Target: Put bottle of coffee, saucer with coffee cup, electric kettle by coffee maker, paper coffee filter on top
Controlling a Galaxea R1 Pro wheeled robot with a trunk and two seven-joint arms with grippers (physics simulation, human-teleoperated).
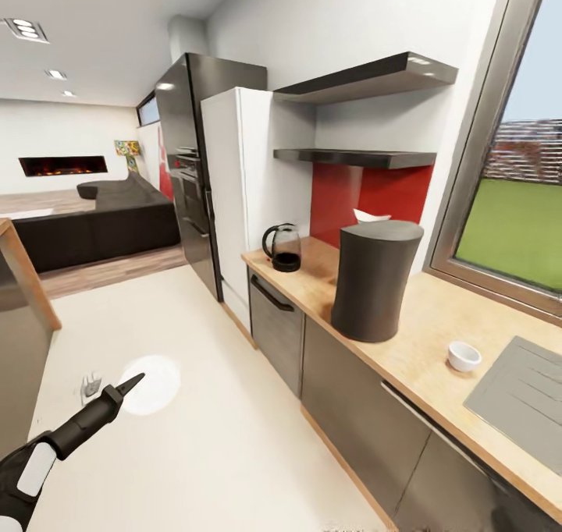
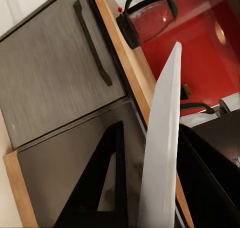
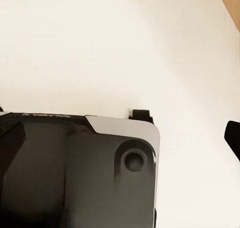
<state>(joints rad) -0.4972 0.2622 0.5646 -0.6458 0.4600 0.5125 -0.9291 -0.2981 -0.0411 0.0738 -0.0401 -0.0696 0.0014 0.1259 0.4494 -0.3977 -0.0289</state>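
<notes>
My left gripper [image 1: 131,382] hangs low over the floor, shut on the white saucer [image 1: 154,384]. In the left wrist view the saucer [image 2: 162,153] stands edge-on between the black fingers [image 2: 102,188]. On the wooden countertop [image 1: 406,352] stands the dark cylindrical coffee maker [image 1: 375,278]. Further along the counter is the glass electric kettle [image 1: 282,247], also visible in the left wrist view [image 2: 150,17]. The white coffee cup [image 1: 464,356] sits near the sink. A white paper filter [image 1: 371,216] peeks out behind the coffee maker. My right gripper [image 3: 120,138] points down at the floor with its dark fingertips far apart. The coffee bottle is hidden.
Two dark wall shelves [image 1: 359,156] hang above the red backsplash. A white fridge [image 1: 234,196] and black oven column [image 1: 187,165] stand past the counter. The grey sink [image 1: 523,391] lies at the right. A wooden-edged unit [image 1: 27,282] is on the left, and my base [image 3: 75,173] is below.
</notes>
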